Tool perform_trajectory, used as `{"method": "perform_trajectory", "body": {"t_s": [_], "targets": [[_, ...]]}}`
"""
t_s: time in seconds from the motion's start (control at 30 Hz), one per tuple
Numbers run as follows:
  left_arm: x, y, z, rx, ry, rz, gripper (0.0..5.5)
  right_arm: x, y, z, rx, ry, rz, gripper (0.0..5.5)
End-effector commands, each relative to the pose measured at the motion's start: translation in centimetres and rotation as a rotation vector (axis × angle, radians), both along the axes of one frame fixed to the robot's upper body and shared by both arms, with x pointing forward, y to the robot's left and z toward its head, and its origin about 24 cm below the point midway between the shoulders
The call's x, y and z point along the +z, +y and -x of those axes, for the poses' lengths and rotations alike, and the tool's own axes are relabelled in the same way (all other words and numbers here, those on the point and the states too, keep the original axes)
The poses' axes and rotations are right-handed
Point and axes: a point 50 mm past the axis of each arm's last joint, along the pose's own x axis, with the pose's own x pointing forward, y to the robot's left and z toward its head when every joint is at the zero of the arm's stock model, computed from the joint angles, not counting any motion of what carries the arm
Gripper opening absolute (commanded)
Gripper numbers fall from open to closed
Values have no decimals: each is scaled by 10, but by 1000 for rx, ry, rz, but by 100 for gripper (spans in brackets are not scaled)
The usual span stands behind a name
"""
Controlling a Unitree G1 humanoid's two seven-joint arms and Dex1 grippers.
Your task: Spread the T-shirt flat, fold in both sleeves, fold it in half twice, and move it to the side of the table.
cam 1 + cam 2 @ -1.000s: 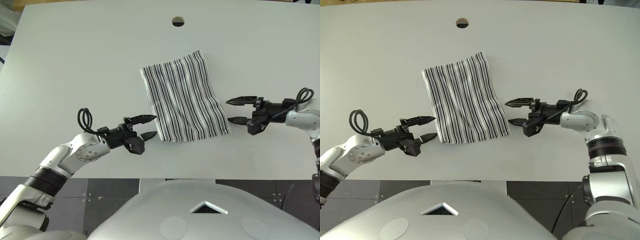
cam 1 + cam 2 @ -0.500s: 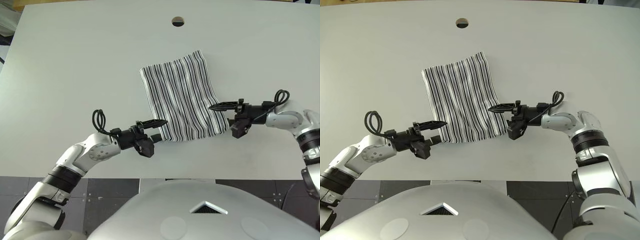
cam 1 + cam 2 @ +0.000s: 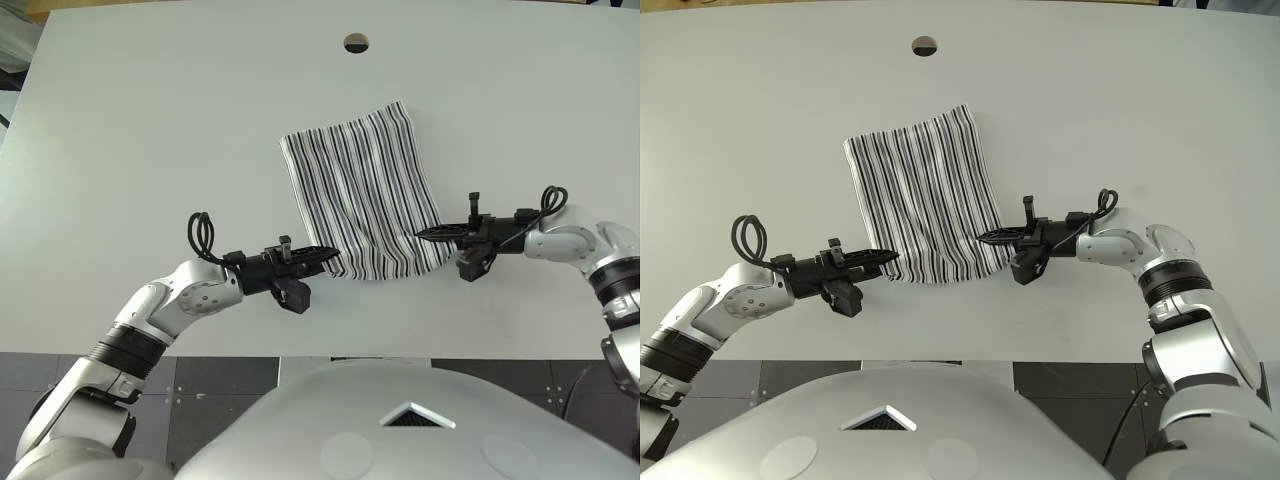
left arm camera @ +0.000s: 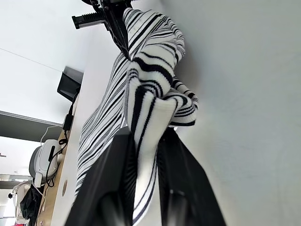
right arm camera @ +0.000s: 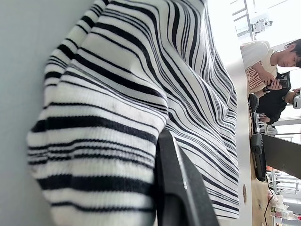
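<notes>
The black-and-white striped T-shirt point(image 3: 362, 190) lies folded into a rectangle in the middle of the white table point(image 3: 150, 150). My left gripper point(image 3: 328, 255) sits at its near left corner, shut on a bunched fold of cloth. In the left wrist view the striped T-shirt point(image 4: 146, 117) is pinched between both black fingers point(image 4: 113, 188). My right gripper point(image 3: 428, 233) is at the near right corner, shut on the hem. The right wrist view has the cloth point(image 5: 122, 94) humped up against one finger point(image 5: 171, 188).
A round cable hole point(image 3: 355, 43) is in the table at the back, beyond the shirt. Bare tabletop stretches wide to the left and right of the shirt. The table's front edge point(image 3: 320, 356) runs nearer to me than both grippers.
Both grippers moved inward from beside the shirt to its near corners and went from open to shut on the cloth. The near edge is now slightly bunched.
</notes>
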Motion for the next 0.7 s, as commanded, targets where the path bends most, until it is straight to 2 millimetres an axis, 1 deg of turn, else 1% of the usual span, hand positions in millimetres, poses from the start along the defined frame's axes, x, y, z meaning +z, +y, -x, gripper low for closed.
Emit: {"method": "perform_trajectory", "body": {"t_s": [0.03, 0.1, 0.17, 0.23, 0.33, 0.43, 0.53, 0.6, 0.7], "targets": [[-20, 9, 16, -8, 146, -119, 13, -11, -4, 12, -37, 152, 31, 18], [-11, 10, 19, 1, 249, -70, 11, -1, -1, 16, -97, 294, -49, 18], [8, 13, 25, 2, 439, 0, 11, 12, -3, 23, -127, 523, -94, 18], [29, 18, 33, -32, 632, 52, 11, 27, -6, 32, -115, 726, -119, 18], [48, 23, 38, -59, 778, 110, 11, 45, -11, 41, -81, 907, -133, 18], [56, 26, 37, -50, 826, 128, 11, 54, -13, 46, -70, 1002, -122, 18], [65, 26, 36, -47, 843, 169, 11, 64, -9, 49, -50, 1039, -139, 18], [67, 26, 30, 0, 831, 188, 11, 68, -4, 41, -62, 969, -171, 18], [67, 30, 15, 86, 812, 242, 11, 68, 1, 27, -111, 855, -216, 18]]}}
